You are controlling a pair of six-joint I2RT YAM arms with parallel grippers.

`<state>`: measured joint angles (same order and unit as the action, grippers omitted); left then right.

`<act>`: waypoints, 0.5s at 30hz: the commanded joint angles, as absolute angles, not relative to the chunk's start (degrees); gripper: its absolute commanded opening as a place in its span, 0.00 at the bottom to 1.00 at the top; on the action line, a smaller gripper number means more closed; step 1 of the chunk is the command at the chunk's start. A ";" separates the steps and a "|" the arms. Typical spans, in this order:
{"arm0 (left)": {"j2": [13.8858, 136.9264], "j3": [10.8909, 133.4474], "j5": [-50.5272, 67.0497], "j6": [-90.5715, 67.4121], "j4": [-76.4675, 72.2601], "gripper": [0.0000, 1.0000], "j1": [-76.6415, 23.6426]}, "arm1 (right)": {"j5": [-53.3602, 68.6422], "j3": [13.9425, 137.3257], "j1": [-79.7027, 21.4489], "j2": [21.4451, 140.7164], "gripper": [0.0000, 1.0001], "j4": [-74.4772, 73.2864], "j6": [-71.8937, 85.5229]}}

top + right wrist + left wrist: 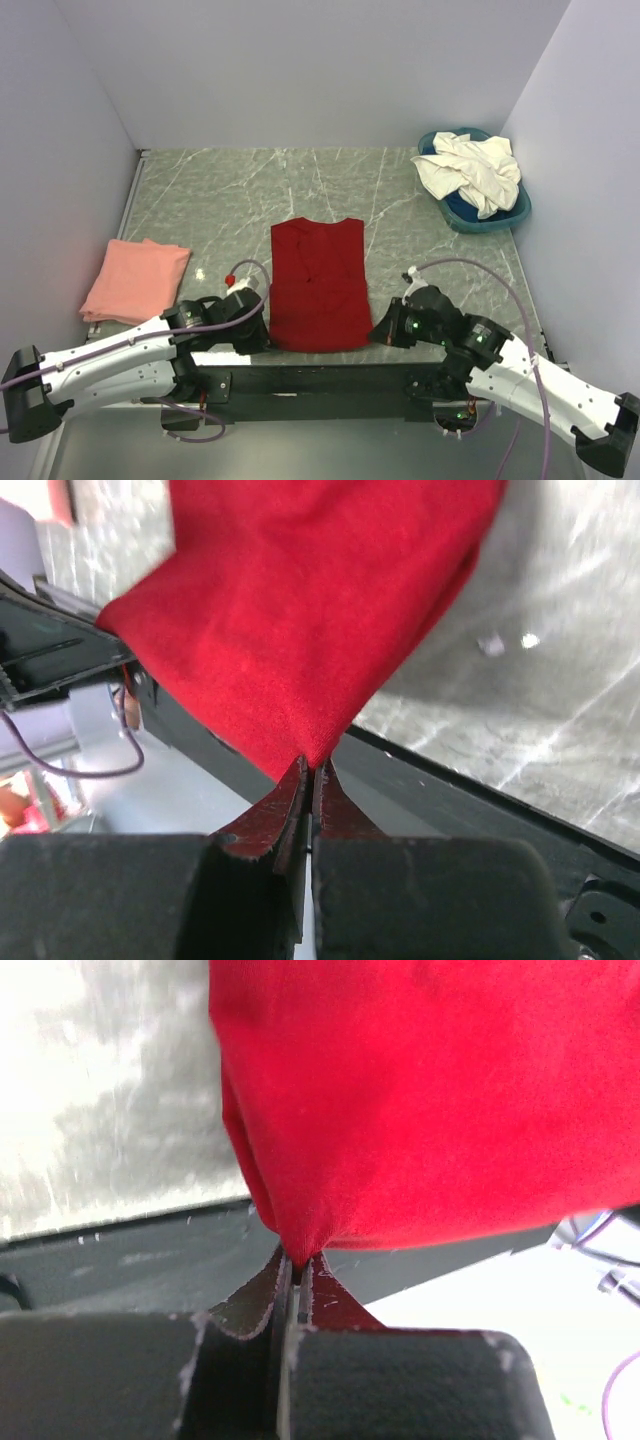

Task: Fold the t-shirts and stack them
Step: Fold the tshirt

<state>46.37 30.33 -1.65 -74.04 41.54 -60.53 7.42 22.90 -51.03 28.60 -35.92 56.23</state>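
Observation:
A deep red t-shirt (320, 283) lies in a long narrow fold at the middle of the table, its hem held up off the table at the near edge. My left gripper (264, 338) is shut on the hem's near left corner; the left wrist view has the red cloth (420, 1100) pinched at the fingertips (297, 1262). My right gripper (378, 334) is shut on the near right corner, with red cloth (300, 630) bunching into its tips (312, 768). A salmon-pink t-shirt (135, 280) lies folded at the left. Cream-white t-shirts (470, 170) are heaped at the far right.
A round blue basin (490, 215) holds the cream heap in the far right corner. White walls close in the table on three sides. A black bar (320, 380) runs along the near edge between the arm bases. Purple cables loop over both arms.

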 commanded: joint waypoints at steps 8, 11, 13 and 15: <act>53.86 43.22 -2.99 -54.59 37.80 0.00 -43.00 | 1.49 38.92 -41.51 42.35 0.00 -35.69 43.43; 58.16 46.66 -1.76 -51.07 36.04 0.00 -39.48 | 4.82 42.00 -36.93 46.40 0.00 -33.14 40.09; 60.46 50.26 -0.62 -49.58 35.34 0.00 -37.89 | 5.88 44.63 -33.50 49.21 0.00 -31.47 38.42; 63.36 52.82 0.26 -48.96 33.58 0.00 -35.52 | 6.94 46.49 -31.13 52.36 0.00 -30.24 37.62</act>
<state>61.06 48.45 -0.80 -54.11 36.86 -38.13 5.74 41.87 -34.09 49.80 -34.02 42.15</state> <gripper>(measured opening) 0.031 0.020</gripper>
